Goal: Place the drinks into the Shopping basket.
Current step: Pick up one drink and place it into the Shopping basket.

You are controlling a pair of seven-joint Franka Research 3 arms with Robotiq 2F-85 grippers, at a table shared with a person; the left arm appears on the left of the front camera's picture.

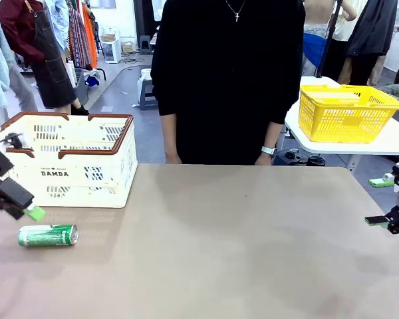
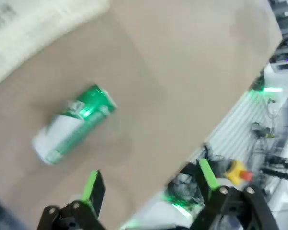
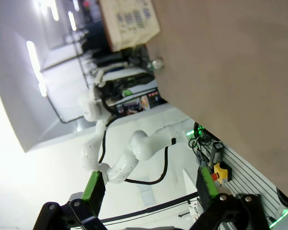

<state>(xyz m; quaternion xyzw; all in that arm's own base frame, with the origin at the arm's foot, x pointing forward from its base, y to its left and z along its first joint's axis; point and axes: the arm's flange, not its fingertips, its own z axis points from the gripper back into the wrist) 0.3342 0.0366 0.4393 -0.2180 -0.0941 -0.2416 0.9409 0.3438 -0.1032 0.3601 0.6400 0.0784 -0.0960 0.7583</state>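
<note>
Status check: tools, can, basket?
Left tool open, hovering near green can. Right tool open, empty. Can lies on its side in front of DAMDA basket. Nothing in the way.

Yellow basket (image 1: 346, 113) on far white table (image 1: 392, 141)

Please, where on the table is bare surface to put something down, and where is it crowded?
The table is bare from the middle to its right edge, between the person's side and the right hand. The far left part is crowded: the green can lies on its side in front of the Shopping basket, and the open left hand hangs beside it.
</note>
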